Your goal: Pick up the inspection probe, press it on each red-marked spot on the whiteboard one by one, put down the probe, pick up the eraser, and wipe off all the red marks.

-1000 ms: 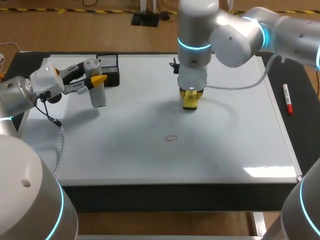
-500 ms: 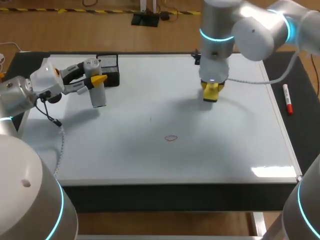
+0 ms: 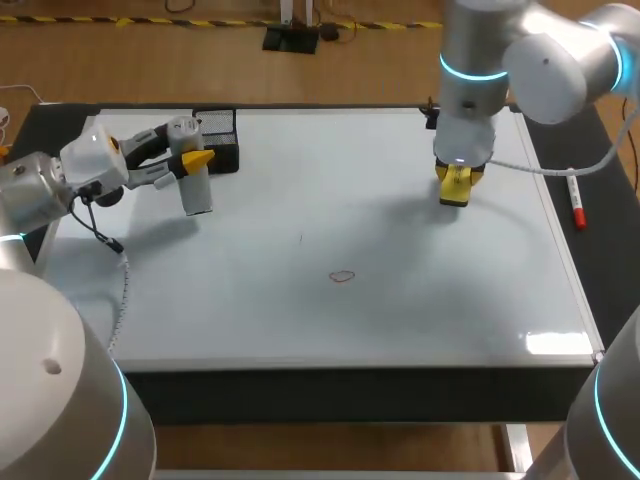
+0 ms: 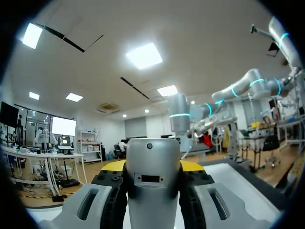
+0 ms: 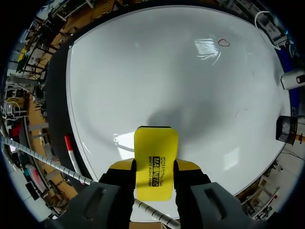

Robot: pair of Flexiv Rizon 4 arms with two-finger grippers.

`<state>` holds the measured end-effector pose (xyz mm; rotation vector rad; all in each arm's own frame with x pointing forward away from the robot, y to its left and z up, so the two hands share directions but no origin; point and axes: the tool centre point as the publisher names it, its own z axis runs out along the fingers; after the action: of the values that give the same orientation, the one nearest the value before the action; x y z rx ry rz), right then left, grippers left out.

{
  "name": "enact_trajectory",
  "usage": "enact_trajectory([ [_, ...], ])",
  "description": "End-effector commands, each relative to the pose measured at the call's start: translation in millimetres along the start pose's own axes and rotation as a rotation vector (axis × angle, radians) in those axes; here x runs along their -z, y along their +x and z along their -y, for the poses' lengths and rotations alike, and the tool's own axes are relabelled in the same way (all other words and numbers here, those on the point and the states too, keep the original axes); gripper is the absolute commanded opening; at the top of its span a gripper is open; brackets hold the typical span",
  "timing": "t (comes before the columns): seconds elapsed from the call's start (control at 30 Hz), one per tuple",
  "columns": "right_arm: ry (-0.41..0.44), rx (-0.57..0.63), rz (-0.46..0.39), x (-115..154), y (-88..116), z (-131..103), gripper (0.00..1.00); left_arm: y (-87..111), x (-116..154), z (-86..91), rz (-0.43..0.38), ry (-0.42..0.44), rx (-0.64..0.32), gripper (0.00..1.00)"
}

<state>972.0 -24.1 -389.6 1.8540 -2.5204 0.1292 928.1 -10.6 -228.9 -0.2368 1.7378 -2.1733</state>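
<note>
The whiteboard (image 3: 300,330) covers most of the table. The right arm (image 3: 545,70) comes in over its far right part, and the left arm (image 3: 40,190) reaches in over its far left corner.

A black wire holder (image 3: 222,140) stands at the board's far left edge, just beside the left gripper (image 3: 190,160). That gripper pinches the probe (image 3: 197,190), a grey-white cylinder, from both sides. The probe hangs roughly upright above the board, close to the holder. In the left wrist view the probe (image 4: 153,181) sits squarely between the two yellow tips of the left gripper (image 4: 152,166).

The right gripper (image 3: 457,178) points down and clamps the yellow eraser (image 3: 456,188) between its fingers. The eraser hangs over the board's far right area, with its shadow on the surface beside it. The right wrist view shows the eraser (image 5: 156,160) sticking out ahead of the right gripper (image 5: 155,167).

A red-capped marker (image 3: 575,198) lies on the dark table just off the board's right edge.

One small red mark (image 3: 343,276), a thin loop, sits near the board's middle, well apart from the eraser and the probe.
</note>
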Motion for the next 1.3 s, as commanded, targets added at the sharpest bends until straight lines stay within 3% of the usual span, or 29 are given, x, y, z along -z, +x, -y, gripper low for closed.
enact_trajectory([
  [0.03,-0.001,0.001,-0.005,0.1,-0.9,1.8,0.0,0.0,0.1,0.7,0.001,0.001,-0.001,0.0],
  [0.77,-0.001,0.001,-0.005,0.1,-0.9,1.8,0.0,0.0,0.1,0.7,0.001,0.001,-0.001,0.0],
  [1.03,-0.001,0.001,-0.005,0.1,-0.9,1.8,0.0,27.7,-20.6,-7.9,-0.061,-0.002,0.0,0.0],
  [1.3,-0.001,0.001,-0.005,0.1,-0.9,1.8,0.0,69.1,-41.4,-10.6,-0.15,0.008,0.001,0.0],
])
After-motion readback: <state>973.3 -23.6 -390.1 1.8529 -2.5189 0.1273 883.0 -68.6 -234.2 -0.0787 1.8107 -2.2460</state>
